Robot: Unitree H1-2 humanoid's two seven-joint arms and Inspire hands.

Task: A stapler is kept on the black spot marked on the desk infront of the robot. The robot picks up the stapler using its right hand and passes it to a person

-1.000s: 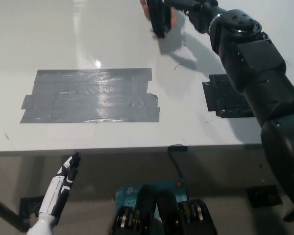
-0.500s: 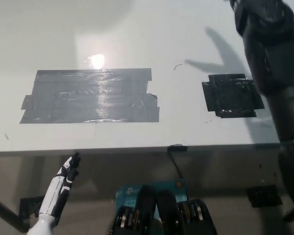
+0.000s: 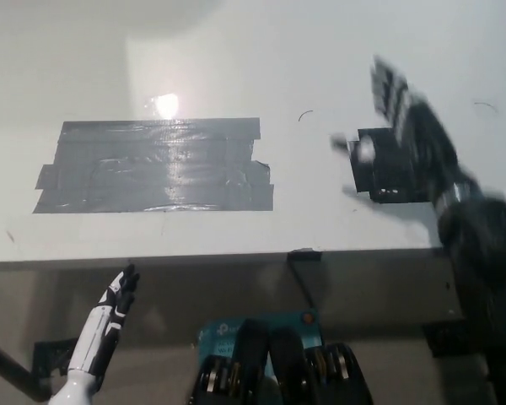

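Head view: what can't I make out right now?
- Right hand: motion-blurred over the desk; fingers look spread and empty, but not sharp.
- Black spot: its right part is hidden by that hand and arm.
- Stapler and person: not in view.
- Left hand: small, below the desk edge.

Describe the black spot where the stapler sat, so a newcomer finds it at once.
On the white desk, go right of the wide grey tape patch. The black spot is a small dark square near the front edge, partly under the blurred black right hand; it is darker and far smaller than the grey patch.
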